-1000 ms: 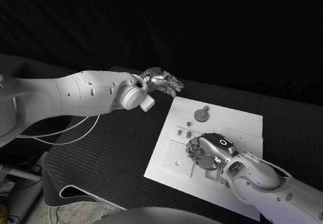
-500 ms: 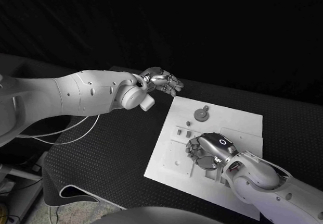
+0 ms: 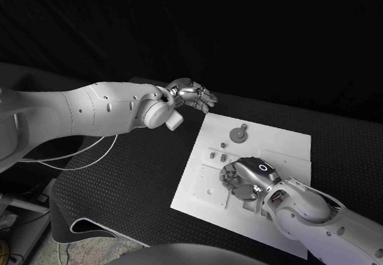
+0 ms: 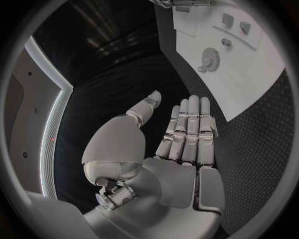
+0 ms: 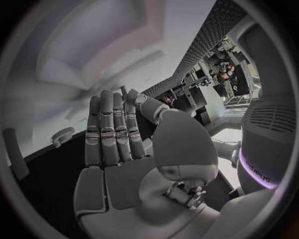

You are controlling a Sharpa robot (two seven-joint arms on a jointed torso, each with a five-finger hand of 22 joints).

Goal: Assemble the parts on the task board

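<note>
R hand (image 3: 248, 177): over task board (image 3: 280, 142) centre, fingers curled toward thumb, holds a small part
L hand (image 3: 192, 96): open, off board's far-left
tip: go slow, align w/ slot before pressing

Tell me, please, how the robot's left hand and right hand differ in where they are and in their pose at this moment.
The left hand hangs beyond the task board's far left corner, over the black table; the right hand is low over the board's middle. The left hand is lifted on its arm; the right hand faces down toward the board. The left shows nearly straight fingers in its wrist view, the right fingers curled to meet the thumb, and only the right holds a small part.
</note>
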